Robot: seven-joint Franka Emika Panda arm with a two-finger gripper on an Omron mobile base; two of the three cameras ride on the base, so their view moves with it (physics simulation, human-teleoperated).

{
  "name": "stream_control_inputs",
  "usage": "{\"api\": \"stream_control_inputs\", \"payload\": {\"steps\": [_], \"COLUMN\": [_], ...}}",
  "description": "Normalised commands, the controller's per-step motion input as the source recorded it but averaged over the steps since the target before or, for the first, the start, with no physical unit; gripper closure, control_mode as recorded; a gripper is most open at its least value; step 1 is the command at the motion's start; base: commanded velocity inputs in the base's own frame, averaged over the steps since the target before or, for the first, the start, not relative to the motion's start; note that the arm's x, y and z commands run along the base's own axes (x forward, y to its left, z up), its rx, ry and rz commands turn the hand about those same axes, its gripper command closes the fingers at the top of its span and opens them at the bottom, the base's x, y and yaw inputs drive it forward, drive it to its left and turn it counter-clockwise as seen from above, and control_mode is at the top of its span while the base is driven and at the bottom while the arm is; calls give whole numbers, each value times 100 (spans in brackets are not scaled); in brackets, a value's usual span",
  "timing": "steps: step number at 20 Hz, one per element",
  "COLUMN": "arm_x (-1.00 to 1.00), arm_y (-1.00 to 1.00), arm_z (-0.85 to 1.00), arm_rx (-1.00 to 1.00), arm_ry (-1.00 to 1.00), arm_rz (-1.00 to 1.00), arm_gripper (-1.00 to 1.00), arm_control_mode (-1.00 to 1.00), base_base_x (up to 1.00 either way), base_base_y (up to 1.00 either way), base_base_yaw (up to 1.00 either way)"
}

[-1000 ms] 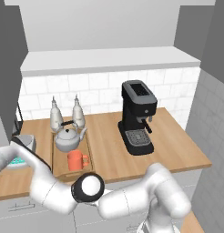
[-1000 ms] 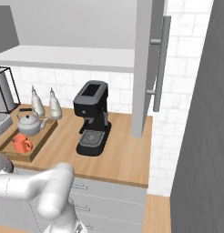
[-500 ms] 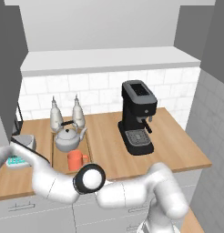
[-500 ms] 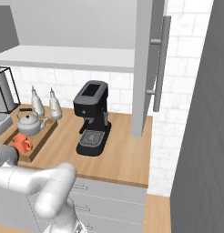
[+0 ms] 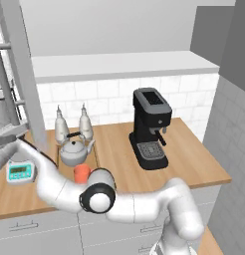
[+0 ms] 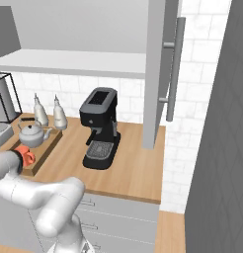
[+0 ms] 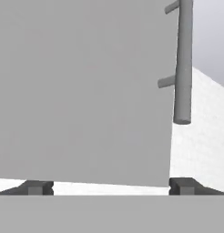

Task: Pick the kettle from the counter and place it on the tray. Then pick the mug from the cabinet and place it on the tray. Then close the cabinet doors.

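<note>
Claw (image 7: pixel 109 186) spread wide, holding nothing, facing the flat grey face of a cabinet door (image 7: pixel 82 91) with its metal bar handle (image 7: pixel 183 59) at the panel's edge. On the counter (image 5: pixel 194 159), near its front left: tray (image 5: pixel 97 157) carrying kettle (image 5: pixel 74 151) and mug (image 5: pixel 81 173), mug at the front end. Two bottles (image 5: pixel 84 122) behind the tray, coffee machine (image 5: pixel 151 127) toward mid-counter, scale (image 5: pixel 21 172) at the left.

I count one kettle (image 5: pixel 73 151), one mug (image 5: pixel 81 173), one tray (image 6: pixel 50 143). Two bottles (image 5: pixel 61 125) (silver-capped), one coffee machine (image 5: pixel 151 128), one scale (image 5: pixel 21 172).
</note>
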Motion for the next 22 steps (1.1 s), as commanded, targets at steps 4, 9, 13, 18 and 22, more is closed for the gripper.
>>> {"api": "stream_control_inputs", "payload": {"steps": [4,9,13,18,22], "arm_x": [-34,0,3,17,8], "arm_y": [-100,-100,-90,-84,-86], "arm_z": [24,0,0,-1,-2], "arm_rx": [13,1,-16,-25,-24], "arm_ry": [12,54,69,69,61], "arm_rz": [-2,0,0,0,0], "arm_gripper": [-100,-100,-100,-100,-100], "arm_control_mode": [-100,-100,-100,-100,-100], "base_base_x": [0,0,0,0,0], "base_base_y": [0,0,0,0,0], "base_base_yaw": [0,0,0,0,0]}}
